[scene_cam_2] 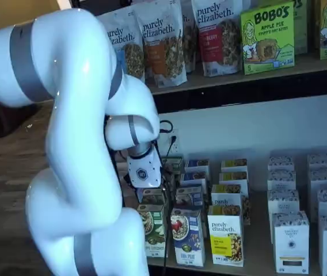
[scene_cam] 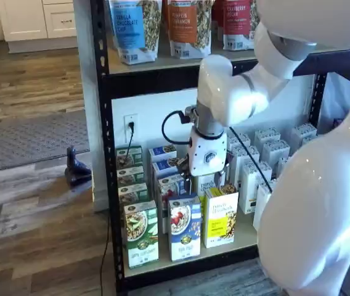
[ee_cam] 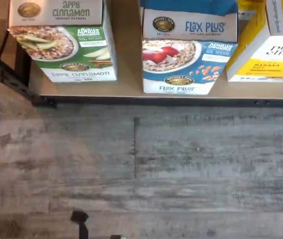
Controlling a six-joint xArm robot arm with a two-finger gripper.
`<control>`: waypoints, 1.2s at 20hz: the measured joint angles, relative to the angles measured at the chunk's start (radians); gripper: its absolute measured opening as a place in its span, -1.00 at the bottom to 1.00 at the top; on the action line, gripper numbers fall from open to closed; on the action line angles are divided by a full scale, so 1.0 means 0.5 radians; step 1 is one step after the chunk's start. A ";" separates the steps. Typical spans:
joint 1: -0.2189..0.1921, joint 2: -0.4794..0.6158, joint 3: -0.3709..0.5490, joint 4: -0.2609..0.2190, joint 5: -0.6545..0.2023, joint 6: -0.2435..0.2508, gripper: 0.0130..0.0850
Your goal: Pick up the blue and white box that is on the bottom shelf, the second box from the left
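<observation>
The tool shows only as a white body at the arm's end, hanging over the rows of boxes in both shelf views; its black fingers cannot be made out against the boxes behind, so whether it is released or clenched cannot be told. Nothing appears to be held.

The blue and white box stands upright at the front edge of the bottom shelf, ahead of the tool and lower. It sits between the green-and-white box, which stands clear of it across a strip of bare board, and the yellow box, which leans in near its other side. More blue boxes queue behind it in a shelf view.

The step in hand looks like the approach. To do it well, the arm should probably descend toward the front box with fingers spread, centred over its narrow top, keeping off the yellow neighbour, which is the closer one, and close only once both fingers straddle the cardboard squarely.
</observation>
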 joint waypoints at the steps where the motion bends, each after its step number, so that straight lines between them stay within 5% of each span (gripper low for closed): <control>1: 0.000 0.051 -0.016 -0.017 -0.041 0.015 1.00; 10: -0.120 0.531 -0.265 -0.091 -0.241 -0.031 1.00; 19: -0.199 0.946 -0.510 0.078 -0.447 -0.265 1.00; 24: -0.221 1.109 -0.620 0.080 -0.494 -0.289 1.00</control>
